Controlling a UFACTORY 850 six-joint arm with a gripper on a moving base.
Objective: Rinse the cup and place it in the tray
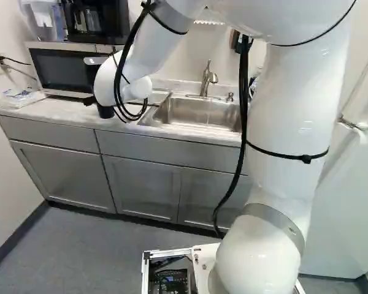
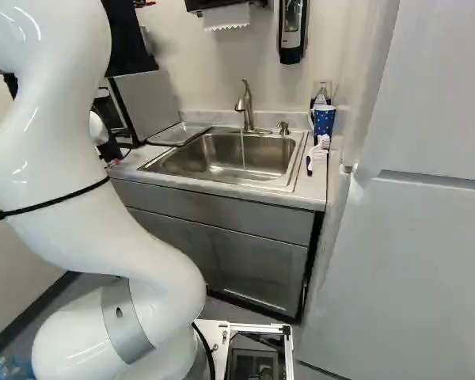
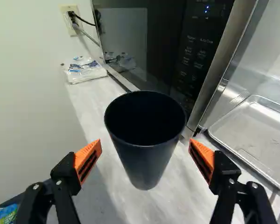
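**Dark cup stands between the hand's spread fingers**

The black hand is wide, its two orange pads set apart on either side of the dark cup, with a gap on each side. The cup stands upright on the pale worktop, its open top up, just beside the corner of the microwave.

The metal tray lies on the other side of that corner, between the microwave and the sink. A thin stream of water runs from the tap into the sink. Past the sink's far side from the tray, a blue spotted mug stands near a white-bristled brush. A plastic packet lies by the wall, near the microwave.
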